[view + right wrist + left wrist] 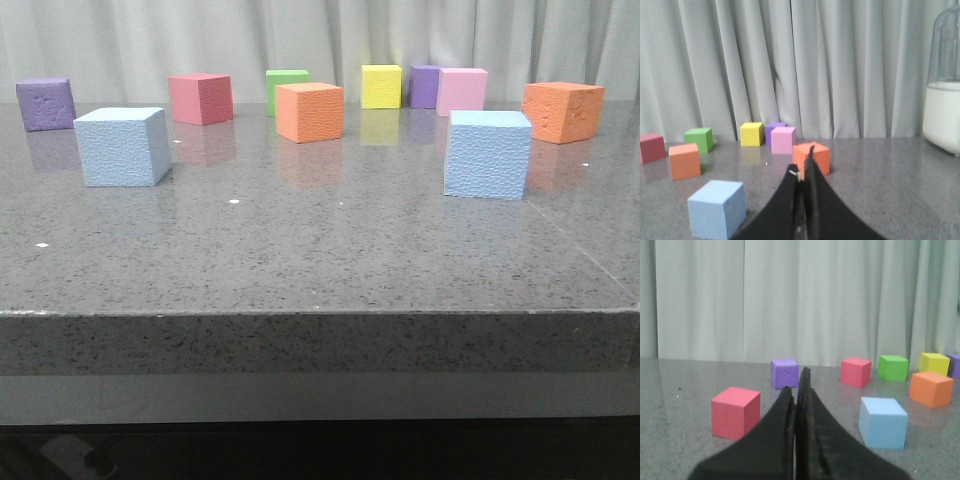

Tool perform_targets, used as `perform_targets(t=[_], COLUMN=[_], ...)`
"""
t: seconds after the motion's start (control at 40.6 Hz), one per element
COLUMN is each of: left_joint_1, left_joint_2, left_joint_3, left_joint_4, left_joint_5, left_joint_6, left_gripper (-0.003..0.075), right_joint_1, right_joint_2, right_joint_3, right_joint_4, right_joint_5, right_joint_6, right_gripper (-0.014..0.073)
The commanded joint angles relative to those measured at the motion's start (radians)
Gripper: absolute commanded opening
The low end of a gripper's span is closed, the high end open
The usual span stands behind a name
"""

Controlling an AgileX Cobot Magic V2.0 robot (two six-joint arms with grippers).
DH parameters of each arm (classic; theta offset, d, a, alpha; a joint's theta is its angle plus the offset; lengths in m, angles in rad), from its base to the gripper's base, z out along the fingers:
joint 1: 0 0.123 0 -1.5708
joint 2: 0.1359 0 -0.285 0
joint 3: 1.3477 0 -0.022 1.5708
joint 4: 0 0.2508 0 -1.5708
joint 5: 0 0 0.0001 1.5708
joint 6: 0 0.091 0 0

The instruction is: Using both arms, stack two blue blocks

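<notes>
Your left gripper point(799, 390), black with dark angular fingers, is closed with its tips pressed together and nothing between them. Your right gripper point(805, 165) is in the same condition: jaws together, empty. Neither arm appears in the front view, so both sit back from the grey speckled stone table point(320, 270).

From the left gripper, one pale sky-blue foam cube point(883, 422) lies ahead and off to one side of the fingers' line, near but not touching. From the right gripper, the other pale sky-blue foam cube point(717, 208) lies ahead and off to the opposite side.

In the front view, the left blue cube point(124, 146) stands on the table's left part and the right blue cube point(487, 154) on its right part, well apart. Each arm is nearer its own cube.

Both cubes sit flat and upright, pebbled in surface, with no long axis to favour. They appear slightly larger than the neighbouring coloured cubes. Stacking has not begun.
</notes>
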Motion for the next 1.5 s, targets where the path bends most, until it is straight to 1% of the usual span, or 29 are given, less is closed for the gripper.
perform_targets(t=[0.0, 0.099, 0.197, 0.296, 0.369, 0.517, 0.665, 1.232, 1.33, 1.379, 1.404, 1.429, 1.453, 1.478], left_joint_1=[0.002, 0.002, 0.002, 0.002, 0.002, 0.002, 0.002, 0.002, 0.002, 0.002, 0.002, 0.002, 0.002, 0.002], left_joint_2=[0.061, 0.141, 0.22, 0.287, 0.32, 0.369, 0.39, 0.392, 0.392, 0.392, 0.392, 0.392, 0.392, 0.392], left_joint_3=[-0.16, -0.305, -0.407, -0.461, -0.466, -0.464, -0.464, -0.464, -0.464, -0.464, -0.464, -0.464, -0.464, -0.464], left_joint_4=[0.015, 0.032, 0.032, 0.03, 0.024, 0.024, 0.024, 0.024, 0.024, 0.024, 0.024, 0.029, 0.032, 0.039], left_joint_5=[0.068, 0.206, 0.283, 0.307, 0.307, 0.31, 0.31, 0.31, 0.306, 0.3, 0.298, 0.296, 0.296, 0.296], left_joint_6=[-0.009, -0.009, -0.009, -0.009, -0.009, -0.009, -0.009, -0.009, -0.009, -0.009, -0.009, -0.009, -0.009, -0.009], left_gripper=[-0.002, -0.002, -0.002, -0.002, -0.002, -0.002, -0.002, -0.002, -0.0018, 0.0009, 0.0035, 0.0083, 0.0143, 0.0177], right_joint_1=[-0.002, -0.002, -0.002, -0.002, -0.002, -0.002, -0.002, -0.002, -0.002, -0.002, -0.002, -0.002, -0.002, -0.002], right_joint_2=[0.041, 0.121, 0.231, 0.346, 0.423, 0.535, 0.585, 0.593, 0.593, 0.593, 0.593, 0.593, 0.593, 0.593], right_joint_3=[-0.136, -0.245, -0.347, -0.423, -0.46, -0.48, -0.48, -0.48, -0.48, -0.48, -0.48, -0.48, -0.48, -0.48], right_joint_4=[-0.01, -0.011, -0.011, -0.01, -0.01, -0.01, -0.01, -0.009, -0.009, -0.008, -0.009, -0.009, -0.009, -0.009], right_joint_5=[0.015, 0.134, 0.282, 0.396, 0.438, 0.441, 0.429, 0.428, 0.408, 0.404, 0.4, 0.393, 0.387, 0.379], right_joint_6=[-0.003, -0.004, -0.004, -0.004, -0.008, -0.065, -0.073, -0.073, -0.071, -0.068, -0.068, -0.068, -0.068, -0.068], right_gripper=[-0.0067, -0.0067, -0.0067, -0.0067, -0.0067, -0.0067, -0.0067, -0.0067, -0.0062, -0.0034, 0.0006, 0.0048, 0.0118, 0.0199])
